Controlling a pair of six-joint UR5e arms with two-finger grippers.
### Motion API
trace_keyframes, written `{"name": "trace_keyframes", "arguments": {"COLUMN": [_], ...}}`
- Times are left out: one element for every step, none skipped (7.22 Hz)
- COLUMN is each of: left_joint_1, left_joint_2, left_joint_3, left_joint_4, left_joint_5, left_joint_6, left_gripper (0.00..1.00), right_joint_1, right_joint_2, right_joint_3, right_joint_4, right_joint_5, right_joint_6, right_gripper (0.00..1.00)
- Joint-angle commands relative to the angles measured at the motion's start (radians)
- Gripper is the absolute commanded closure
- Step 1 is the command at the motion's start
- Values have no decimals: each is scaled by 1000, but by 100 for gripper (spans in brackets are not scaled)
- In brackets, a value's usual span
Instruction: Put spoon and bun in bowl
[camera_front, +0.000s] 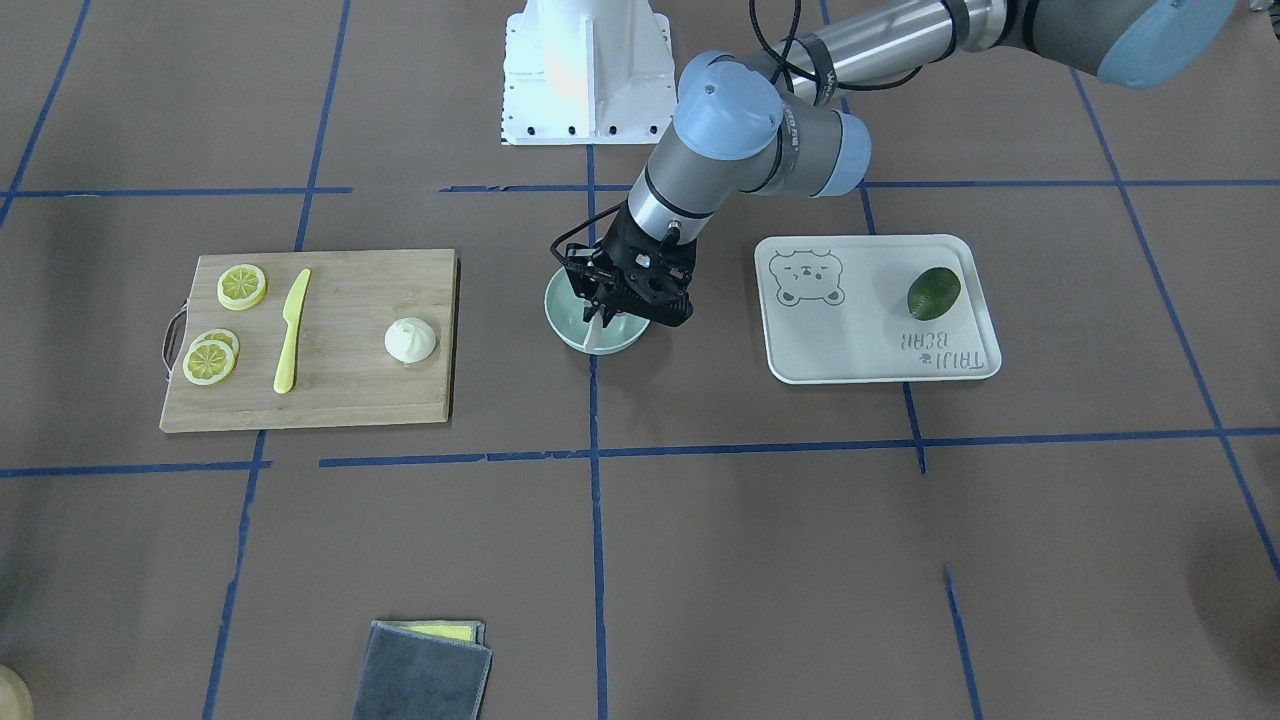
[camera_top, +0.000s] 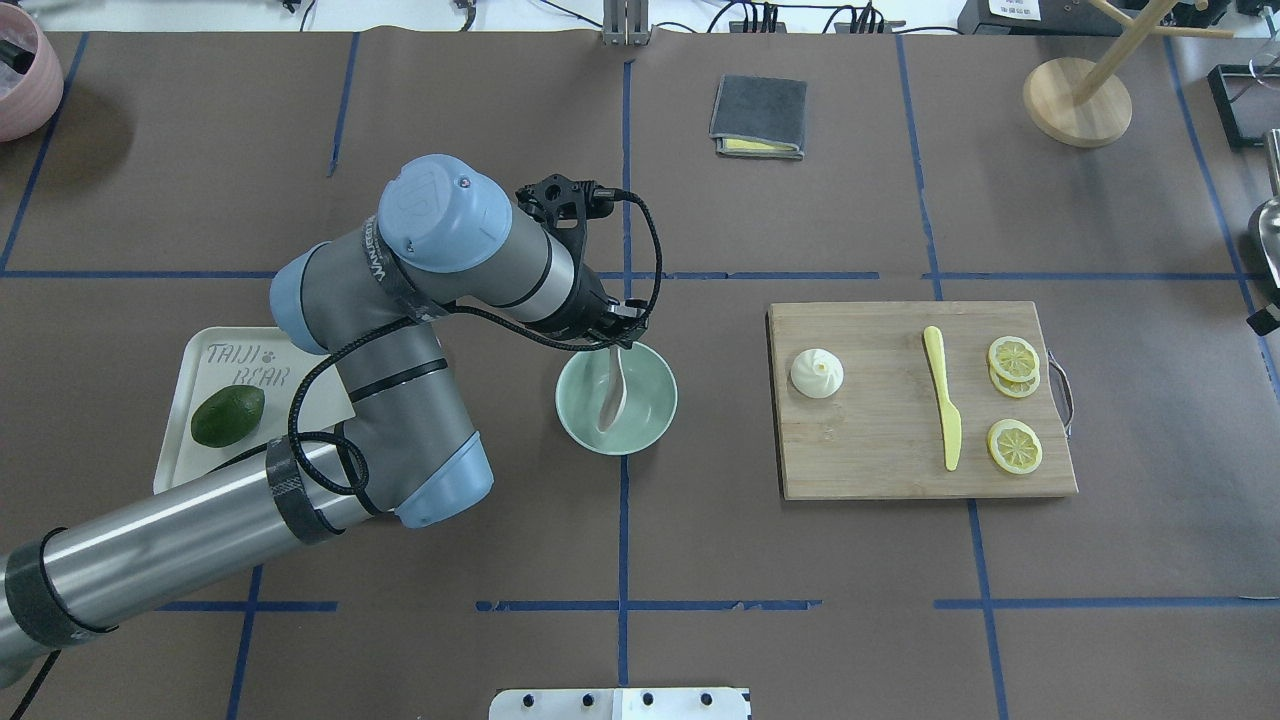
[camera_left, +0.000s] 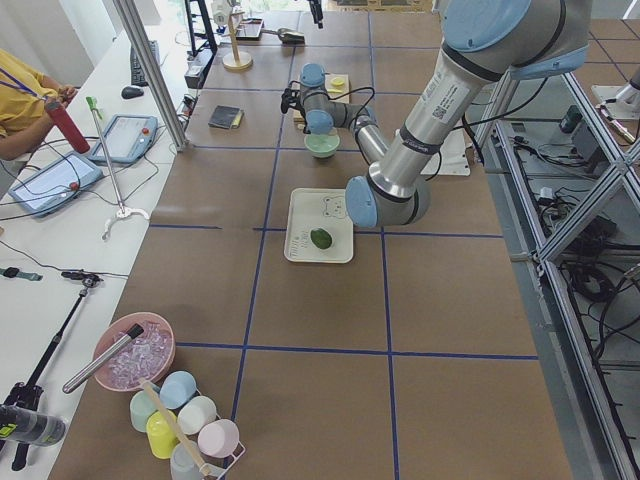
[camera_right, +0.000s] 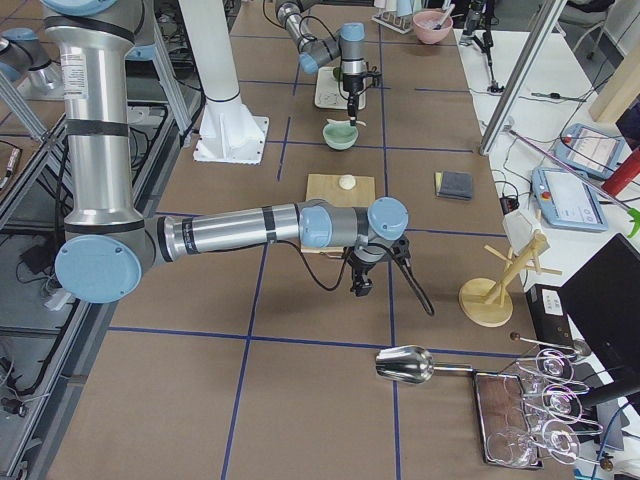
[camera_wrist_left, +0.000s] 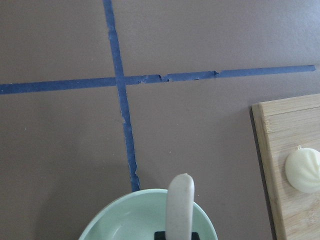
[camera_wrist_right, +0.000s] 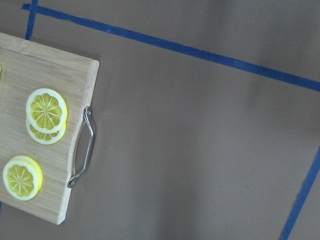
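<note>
At the overhead view's left, the beige bear tray (camera_top: 185, 440) holds an avocado (camera_top: 228, 416); the left arm's elbow hangs over the tray's right edge. The left gripper (camera_top: 615, 345) sits over the far rim of the mint-green bowl (camera_top: 655, 395), pinching the off-white spoon (camera_top: 611, 392) by its handle. The scoop slants down inside the bowl. A bare strip of table separates the bowl from the wooden cutting board (camera_top: 880, 440).

The bun (camera_top: 817, 373) sits near the board's left edge, the side closest to the bowl, with open wood all around it. The yellow knife (camera_top: 943, 410) lies well apart from it, midway across the board, and the lemon slices (camera_top: 1014, 445) line the right edge by the metal handle.

The right gripper (camera_right: 360, 287) hangs above the table just beyond that handle end of the board. Whether its fingers are spread or pressed together cannot be told.
</note>
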Motion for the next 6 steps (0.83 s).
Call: {"name": "trace_keyframes", "arguments": {"left_joint_1": [-3, -6, -26, -45, -85, -108], "left_joint_2": [2, 2, 14, 97, 173, 215], "left_joint_3": [12, 10, 6, -52, -112, -149], "left_joint_4": [-11, -9, -5, 1, 3, 6], "left_joint_5": [24, 24, 27, 24, 21, 19], "left_joint_6": [3, 6, 18, 111, 203, 254], "left_gripper": [34, 24, 25, 25, 24, 24], "right_joint_1": [-16, -36, -54, -91, -155, -255], "right_joint_2": [4, 7, 27, 36, 38, 44], "right_joint_3": [-4, 3, 5, 16, 28, 31], "right_joint_4": [24, 26, 34, 128, 291, 445], "right_joint_5": [-2, -2, 0, -2, -12, -98], "right_joint_6": [27, 69, 118, 240, 457, 669], "right_gripper": [0, 0, 0, 0, 0, 0]}}
